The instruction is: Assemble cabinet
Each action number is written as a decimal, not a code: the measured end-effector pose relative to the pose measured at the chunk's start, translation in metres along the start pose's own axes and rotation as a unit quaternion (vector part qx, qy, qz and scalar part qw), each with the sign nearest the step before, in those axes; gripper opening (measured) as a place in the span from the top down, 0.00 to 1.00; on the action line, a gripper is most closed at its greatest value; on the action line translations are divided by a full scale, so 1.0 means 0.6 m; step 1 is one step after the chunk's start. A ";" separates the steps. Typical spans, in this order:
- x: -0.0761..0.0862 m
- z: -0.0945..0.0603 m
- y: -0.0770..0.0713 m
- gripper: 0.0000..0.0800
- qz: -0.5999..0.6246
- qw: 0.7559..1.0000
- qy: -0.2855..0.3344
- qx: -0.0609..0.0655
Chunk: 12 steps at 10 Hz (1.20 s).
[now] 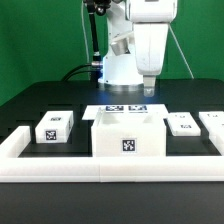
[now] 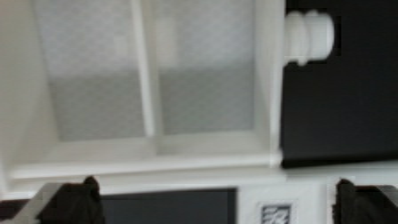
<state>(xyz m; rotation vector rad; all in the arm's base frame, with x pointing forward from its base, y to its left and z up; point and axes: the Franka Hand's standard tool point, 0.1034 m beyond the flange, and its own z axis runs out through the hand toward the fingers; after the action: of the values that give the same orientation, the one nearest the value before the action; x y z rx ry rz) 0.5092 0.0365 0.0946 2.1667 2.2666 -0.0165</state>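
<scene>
"Exterior view: where does the cabinet [image 1: 126, 134] stand?"
"Centre of the table [image 1: 30, 100], just behind the border rail [image 1: 110, 166], tag facing front."
"And the gripper [image 1: 147, 88]?"
"Above it, farther back. The blurred wrist view shows fingers [image 2: 79, 200] wide apart, apparently over its compartments."

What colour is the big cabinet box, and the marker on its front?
The cabinet is white, its front tag black-and-white; clearest in the exterior view.

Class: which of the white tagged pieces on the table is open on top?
The cabinet, in the middle: large, with hollow compartments. The smaller blocks on either side are closed and lower.
</scene>
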 end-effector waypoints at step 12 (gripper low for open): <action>-0.004 0.098 -0.041 0.19 0.027 1.000 0.016 0.002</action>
<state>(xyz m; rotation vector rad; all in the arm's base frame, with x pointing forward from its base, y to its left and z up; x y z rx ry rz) 0.4843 0.0322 0.0362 2.2449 2.2253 0.0130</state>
